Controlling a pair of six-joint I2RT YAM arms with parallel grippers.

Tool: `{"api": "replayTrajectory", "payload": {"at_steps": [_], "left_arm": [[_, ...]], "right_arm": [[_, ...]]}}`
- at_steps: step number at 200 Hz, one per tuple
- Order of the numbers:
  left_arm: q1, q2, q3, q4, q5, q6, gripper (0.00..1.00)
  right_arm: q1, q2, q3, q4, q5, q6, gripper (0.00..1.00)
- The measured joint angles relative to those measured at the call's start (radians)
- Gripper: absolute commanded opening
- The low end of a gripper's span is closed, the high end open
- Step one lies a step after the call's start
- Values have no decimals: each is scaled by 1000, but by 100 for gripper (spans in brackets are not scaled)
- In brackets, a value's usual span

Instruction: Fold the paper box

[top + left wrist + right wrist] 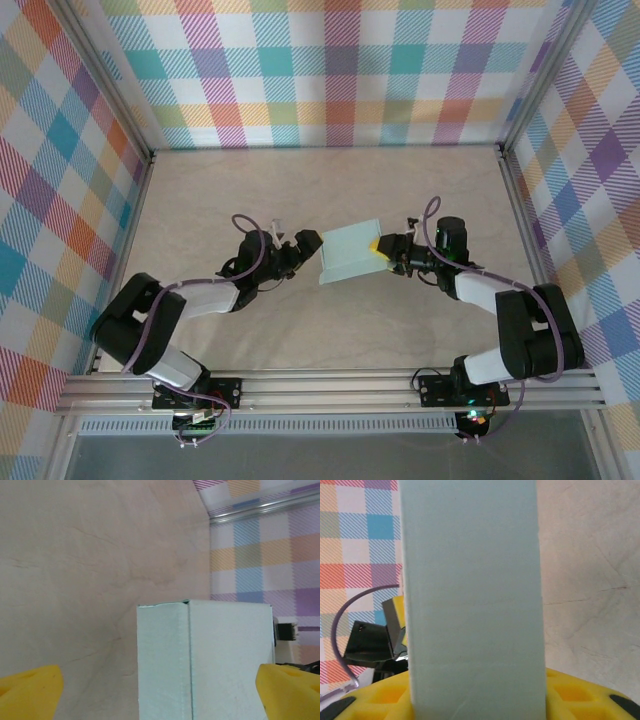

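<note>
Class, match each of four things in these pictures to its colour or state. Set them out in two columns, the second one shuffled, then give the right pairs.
1. left pincer
2. right pincer
3. paper box
4. table

A. shut on the box's edge
B. pale mint
C. open
D. beige, marbled

Pairs: 1-C, 2-A, 3-B, 4-D

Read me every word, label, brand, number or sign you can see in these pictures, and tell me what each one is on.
None can be read.
The paper box is plain mint card on each face that shows.
The checked walls carry pattern alone.
Any marking on the left arm's base or the right arm's base is too small to tell.
</note>
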Motion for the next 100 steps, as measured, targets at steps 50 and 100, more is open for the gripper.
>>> {"api": "replayTrajectory", "payload": {"at_steps": [50, 100], "left_arm": [[0, 79, -33, 232, 65, -195, 84], [-7, -188, -35, -37, -36, 102, 100]], "right_arm": [[0, -5, -19, 80, -19, 77, 44], [-16, -5, -19, 90, -22, 112, 44]]}}
